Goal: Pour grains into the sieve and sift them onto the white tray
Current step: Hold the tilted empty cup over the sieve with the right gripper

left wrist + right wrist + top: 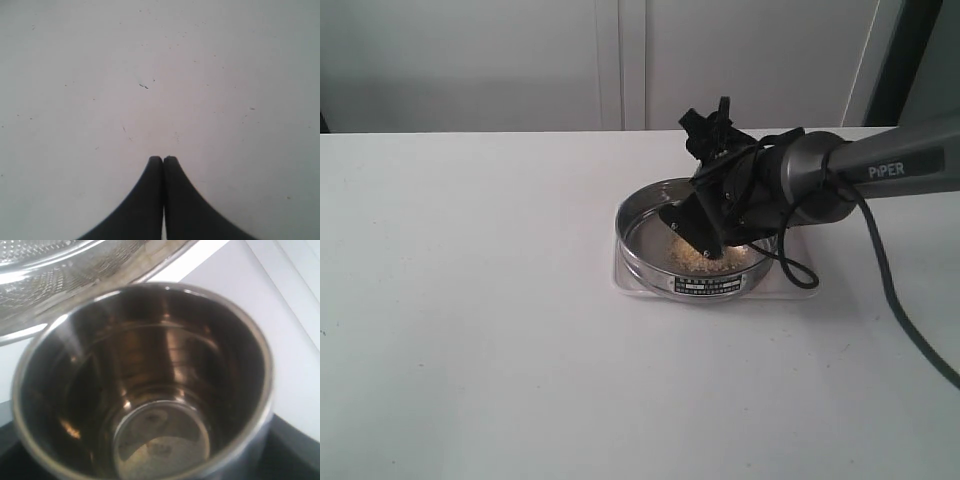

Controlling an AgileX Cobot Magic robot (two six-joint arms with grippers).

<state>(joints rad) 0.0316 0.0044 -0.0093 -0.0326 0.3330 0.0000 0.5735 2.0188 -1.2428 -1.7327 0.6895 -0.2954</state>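
The sieve (pixel 642 216), a wide steel ring with a label (pixel 706 286) on its rim, sits on the white tray (pixel 798 292). A small heap of yellow and whitish grains (pixel 694 257) lies on its mesh. My right gripper (pixel 708 222) hangs over the sieve, shut on a small steel cup (pixel 150 365) that is tipped toward the mesh. The cup's inner walls look bare; a pale patch at its bottom is unclear. Sieve mesh (pixel 55 265) lies just beyond the cup's mouth. My left gripper (pixel 163 159) is shut and holds nothing, over bare table.
The white table (pixel 470 300) stretches around the tray on all sides. The right arm's black cable (pixel 895 300) trails over the table to the right. A pale wall stands behind the far edge.
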